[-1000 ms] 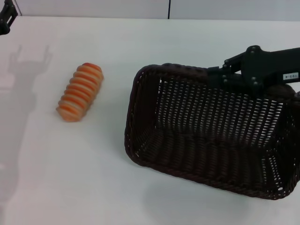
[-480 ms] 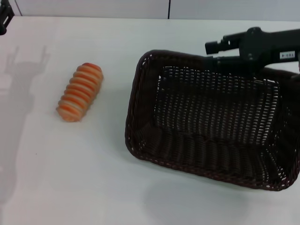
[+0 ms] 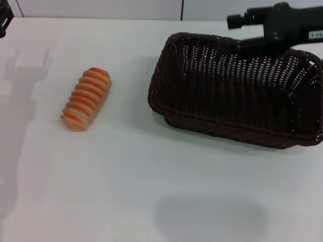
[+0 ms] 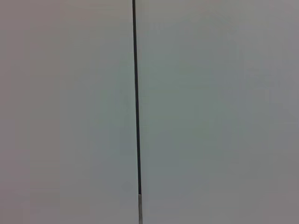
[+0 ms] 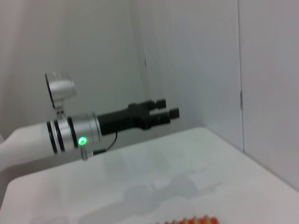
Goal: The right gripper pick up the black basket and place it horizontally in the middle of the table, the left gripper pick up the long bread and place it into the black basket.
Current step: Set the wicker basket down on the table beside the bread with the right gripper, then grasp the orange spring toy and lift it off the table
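The black basket [image 3: 237, 96] sits upright on the white table [image 3: 126, 176], to the right of the middle, with its long side across my view. My right gripper [image 3: 234, 34] hovers at the basket's far rim with its fingers apart, one above the rim and one level with it. It looks open and holds nothing. The long bread [image 3: 86, 99], striped orange and cream, lies alone at the left. A sliver of it shows in the right wrist view [image 5: 194, 220]. My left gripper [image 5: 167, 108] is raised at the far left [image 3: 4, 20], empty, well away from the bread.
The far table edge meets a grey wall [image 3: 101, 9]. Bare tabletop lies between the bread and the basket and along the front. The left wrist view shows only a wall with a dark seam [image 4: 136, 93].
The basket has swung down from tilted on its side to resting flat on the table. My right gripper has let go of the rim and lifted up and back. The bread has not moved.
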You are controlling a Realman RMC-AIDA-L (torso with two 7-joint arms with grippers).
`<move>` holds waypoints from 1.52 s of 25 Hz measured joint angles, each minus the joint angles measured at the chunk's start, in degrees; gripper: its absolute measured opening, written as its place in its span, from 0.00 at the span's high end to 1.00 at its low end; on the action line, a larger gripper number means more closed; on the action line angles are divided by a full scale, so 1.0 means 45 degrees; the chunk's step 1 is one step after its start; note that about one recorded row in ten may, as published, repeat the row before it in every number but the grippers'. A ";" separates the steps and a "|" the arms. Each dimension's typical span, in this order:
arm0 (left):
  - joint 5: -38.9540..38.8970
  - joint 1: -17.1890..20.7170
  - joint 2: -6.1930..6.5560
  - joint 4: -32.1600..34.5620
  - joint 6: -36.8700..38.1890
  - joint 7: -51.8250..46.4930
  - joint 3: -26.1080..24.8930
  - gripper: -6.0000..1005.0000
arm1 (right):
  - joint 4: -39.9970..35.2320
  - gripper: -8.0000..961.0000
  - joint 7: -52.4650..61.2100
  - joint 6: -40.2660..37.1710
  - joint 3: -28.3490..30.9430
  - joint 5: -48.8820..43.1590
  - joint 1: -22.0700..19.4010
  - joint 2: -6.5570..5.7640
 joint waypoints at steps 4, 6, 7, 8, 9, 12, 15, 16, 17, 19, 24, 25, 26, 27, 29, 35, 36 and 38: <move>0.0000 -0.0007 -0.0003 0.0006 0.0001 0.0000 0.0000 0.23 | 0.0192 0.20 0.0108 0.0010 0.0137 0.0326 0.0075 -0.0022; -0.0001 -0.0012 -0.0003 -0.0013 0.0000 0.0000 0.0000 0.23 | 0.0193 0.20 0.0142 -0.0013 0.0148 0.0325 0.0088 -0.0023; -0.0001 -0.0012 -0.0003 -0.0013 0.0000 0.0000 0.0000 0.23 | 0.0195 0.20 0.0184 -0.0026 0.0149 0.0320 0.0090 -0.0022; -0.0001 -0.0014 -0.0004 -0.0020 0.0000 0.0000 0.0000 0.23 | 0.0206 0.20 0.0269 -0.0073 0.0149 0.0317 0.0088 -0.0022; 0.0000 -0.0014 0.0000 -0.0058 0.0000 0.0000 -0.0005 0.23 | 0.0363 0.20 0.0587 -0.0438 0.0152 0.0317 -0.0042 0.0015; 0.0000 -0.0012 0.0015 -0.0099 0.0000 0.0000 -0.0013 0.23 | 0.0789 0.20 0.0954 -0.1361 0.0155 0.0193 -0.0419 0.0121; 0.0002 -0.0033 0.0030 -0.0229 -0.0207 0.0008 -0.0020 0.23 | 0.1654 0.20 0.1401 -0.3488 0.0156 -0.0351 -0.1315 0.0363; -0.0001 -0.0046 0.0036 -0.0315 -0.0402 0.0052 -0.0027 0.23 | 0.2144 0.20 0.1503 -0.4309 0.0156 -0.0503 -0.1840 0.0494; 0.0001 -0.0062 0.0040 -0.0412 -0.0617 0.0136 -0.0030 0.23 | 0.2144 0.20 0.1503 -0.4309 0.0156 -0.0503 -0.1840 0.0494; 0.0001 -0.0111 0.0019 -0.0724 -0.1288 0.0663 -0.0063 0.24 | 0.3216 0.20 0.1438 -0.5043 0.0148 -0.0537 -0.2630 0.0893; -0.0007 -0.0146 -0.0009 -0.0846 -0.1477 0.0776 -0.0078 0.24 | 0.4876 0.20 0.1149 -0.6628 -0.0485 -0.0766 -0.3934 0.1261; -0.0007 -0.0146 -0.0009 -0.0846 -0.1477 0.0776 -0.0078 0.24 | 0.4876 0.20 0.1149 -0.6628 -0.0485 -0.0766 -0.3934 0.1261; -0.0009 -0.0148 -0.0007 -0.1006 -0.1706 0.0796 -0.0078 0.24 | 0.5130 0.20 0.1072 -0.7246 -0.0685 -0.0762 -0.4266 0.1271; -0.0009 -0.0148 -0.0007 -0.1006 -0.1706 0.0796 -0.0078 0.24 | 0.5130 0.20 0.1072 -0.7246 -0.0685 -0.0762 -0.4266 0.1271; -0.0009 -0.0145 -0.0006 -0.1248 -0.2107 0.0840 -0.0081 0.24 | 0.5468 0.20 0.0728 -0.8622 -0.1360 -0.0702 -0.4861 0.1323; -0.0025 -0.0101 -0.0003 -0.1382 -0.2273 0.0798 -0.0152 0.24 | 0.6232 0.20 -0.1376 -1.2537 -0.4039 0.0141 -0.6333 0.1329; -0.0033 -0.0080 -0.0002 -0.1448 -0.2359 0.0784 -0.0157 0.24 | 0.6232 0.20 -0.1376 -1.2537 -0.4039 0.0141 -0.6333 0.1329; -0.0032 -0.0058 -0.0002 -0.1530 -0.2453 0.0786 -0.0157 0.24 | 0.6585 0.20 -0.1881 -1.3606 -0.4742 0.0691 -0.6812 0.1305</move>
